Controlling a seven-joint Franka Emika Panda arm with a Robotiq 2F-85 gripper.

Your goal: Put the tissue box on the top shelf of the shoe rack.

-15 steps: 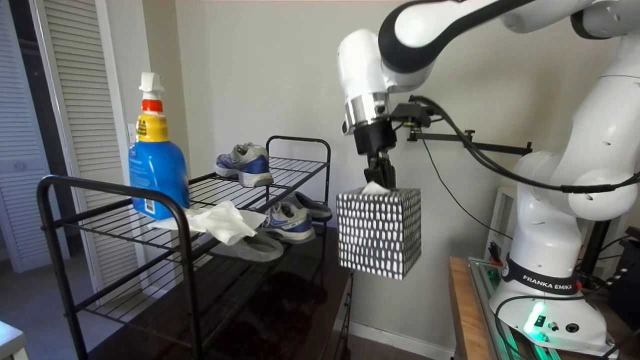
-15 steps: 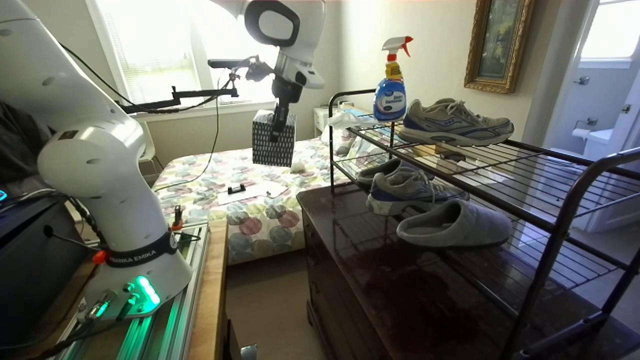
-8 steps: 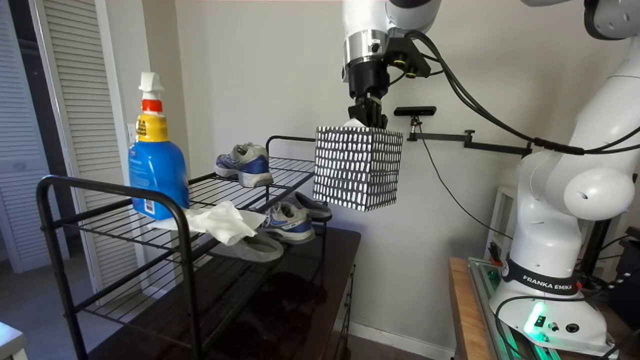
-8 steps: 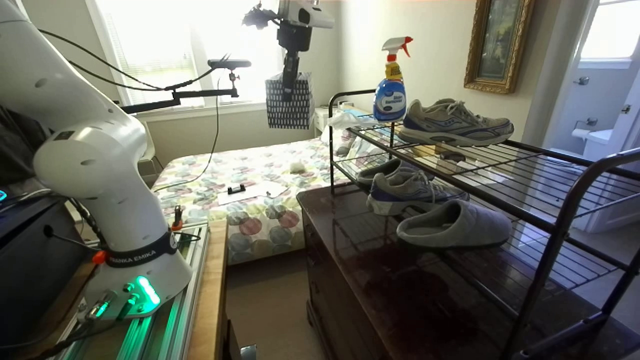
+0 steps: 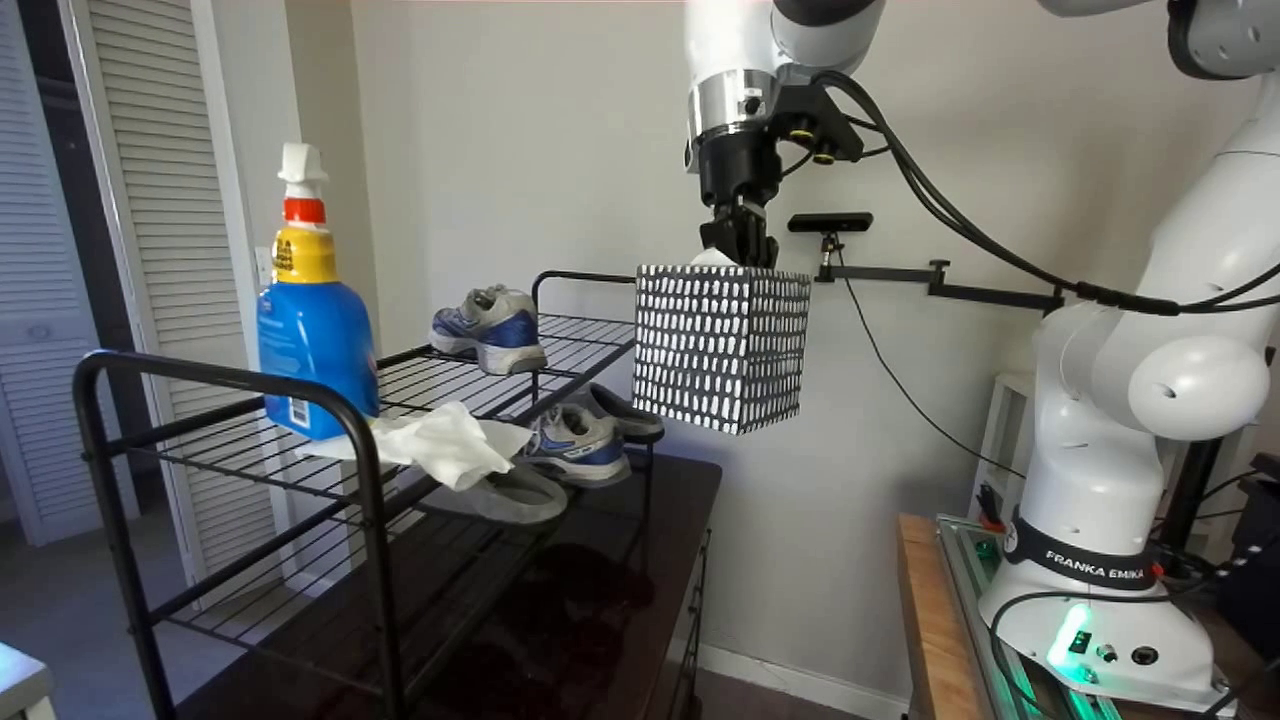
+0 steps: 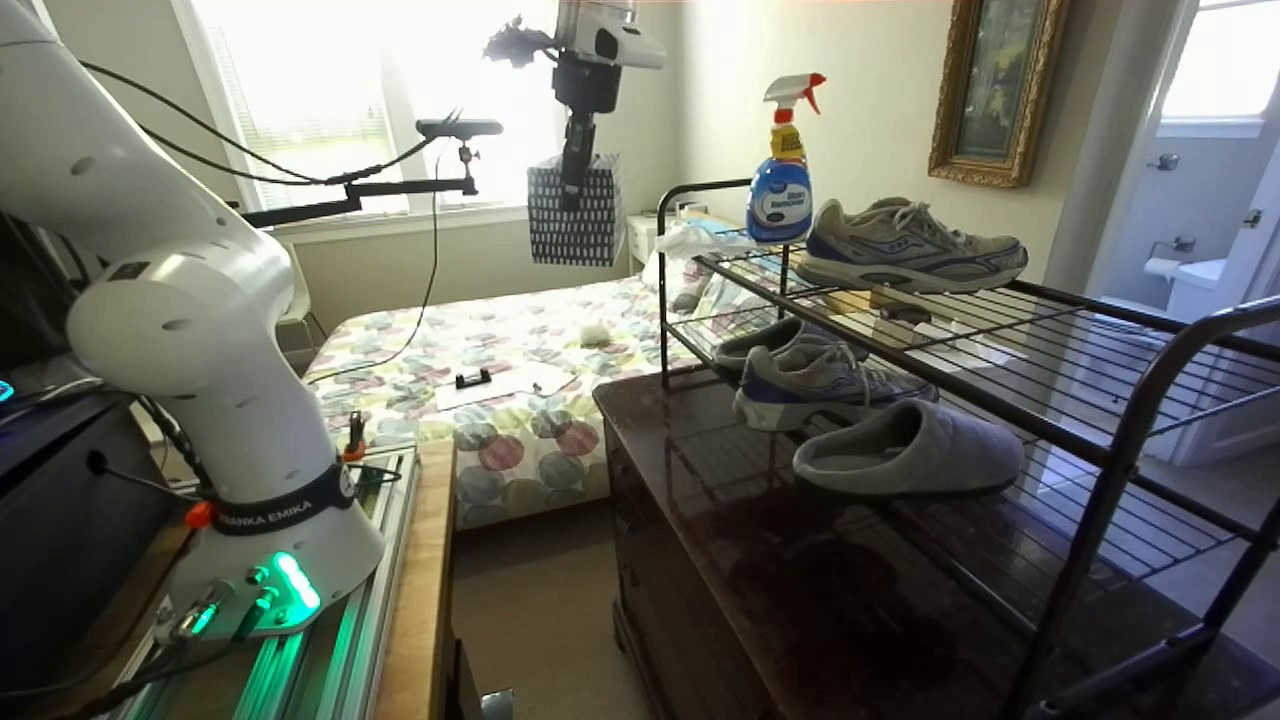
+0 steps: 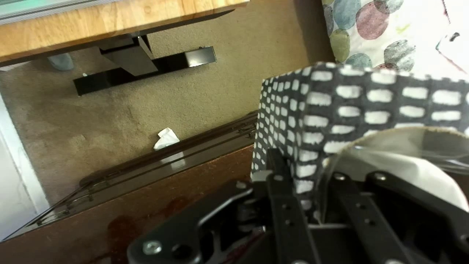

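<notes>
The tissue box [image 5: 690, 350] is a black cube with white dashes and a white tissue at its top. It hangs upright in the air beside the black wire shoe rack [image 6: 1125, 440], apart from it, in both exterior views. The rack's top shelf [image 5: 590, 330] is about level with the box. My gripper [image 5: 742, 245] points down, shut on one side wall of the box. In the wrist view, a finger of the gripper [image 7: 307, 165] lies outside the box wall [image 7: 318, 99]; the other goes into the top opening, its tip hidden.
On the top shelf stand a blue spray bottle [image 5: 315, 345], a sneaker [image 6: 915, 245] and a white tissue or cloth [image 5: 450, 445]. Slippers [image 6: 910, 450] and another sneaker [image 6: 810, 385] are below. The rack stands on a dark dresser [image 6: 700, 480]. A camera arm [image 5: 900, 278] reaches out behind the box.
Over the last second the arm has lifted the tissue box to about top-shelf height and moved it slightly towards the rack. In the last half second it has sunk a little.
</notes>
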